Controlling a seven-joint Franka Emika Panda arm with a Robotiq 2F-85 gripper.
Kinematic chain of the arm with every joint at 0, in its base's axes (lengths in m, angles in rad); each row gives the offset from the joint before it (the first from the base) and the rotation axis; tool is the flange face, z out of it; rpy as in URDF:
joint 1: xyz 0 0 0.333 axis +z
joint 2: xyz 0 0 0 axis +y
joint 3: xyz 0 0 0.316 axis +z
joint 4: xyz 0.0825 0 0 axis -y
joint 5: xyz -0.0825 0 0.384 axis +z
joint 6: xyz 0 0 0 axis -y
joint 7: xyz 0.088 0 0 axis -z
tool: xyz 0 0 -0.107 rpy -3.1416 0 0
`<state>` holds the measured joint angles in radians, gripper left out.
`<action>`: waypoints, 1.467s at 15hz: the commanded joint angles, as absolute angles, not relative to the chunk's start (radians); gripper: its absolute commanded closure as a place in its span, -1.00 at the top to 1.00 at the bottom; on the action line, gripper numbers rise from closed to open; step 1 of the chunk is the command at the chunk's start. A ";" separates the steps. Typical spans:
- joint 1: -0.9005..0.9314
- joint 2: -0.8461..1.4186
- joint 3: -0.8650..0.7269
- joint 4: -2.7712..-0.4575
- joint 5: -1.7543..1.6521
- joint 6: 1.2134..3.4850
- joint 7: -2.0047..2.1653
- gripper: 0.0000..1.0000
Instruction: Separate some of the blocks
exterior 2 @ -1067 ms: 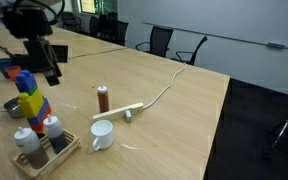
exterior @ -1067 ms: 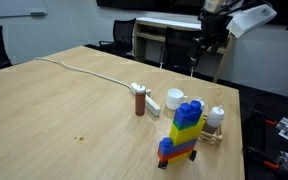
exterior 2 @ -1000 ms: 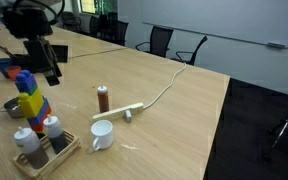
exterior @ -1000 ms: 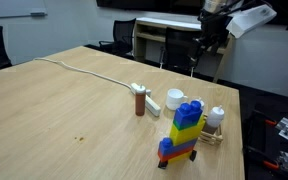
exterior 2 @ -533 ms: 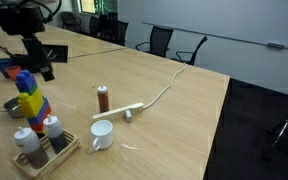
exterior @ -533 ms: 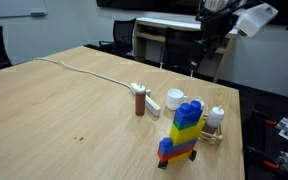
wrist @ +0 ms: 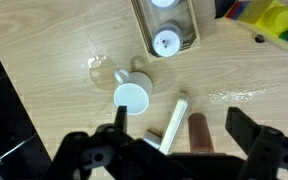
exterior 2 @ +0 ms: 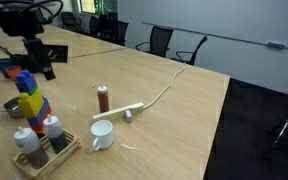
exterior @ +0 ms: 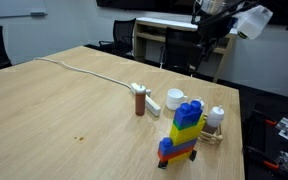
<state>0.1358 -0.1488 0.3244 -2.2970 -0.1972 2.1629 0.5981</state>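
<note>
in an exterior view, a brown cylinder [exterior: 140,102] and a white cup [exterior: 174,98] stand on the tabletop [exterior: 64,110]. just right of them the blocks [exterior: 184,132] rise upright near the edge, long axis vertical, blue brick topmost, beside a tray of white bottles [exterior: 216,122]. the end effector [wrist: 176,118] hangs well above the tabletop, released, fingers spread wide with nothing between.

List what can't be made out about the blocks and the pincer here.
- Wrist view: the top right edge cuts off the blocks, so only a corner shows.
- Both exterior views: the seams between them are too small and blurred to tell.
- Exterior view: the pincer is dark against a dark background, so its finger gap is unreadable.
</note>
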 commanded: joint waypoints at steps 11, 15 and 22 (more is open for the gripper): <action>0.262 -0.143 0.311 -2.250 -0.006 2.180 0.134 1.00; 0.264 -0.141 0.309 -2.250 0.000 2.178 0.125 1.00; 0.293 -0.065 0.327 -2.215 -0.025 2.160 0.073 1.00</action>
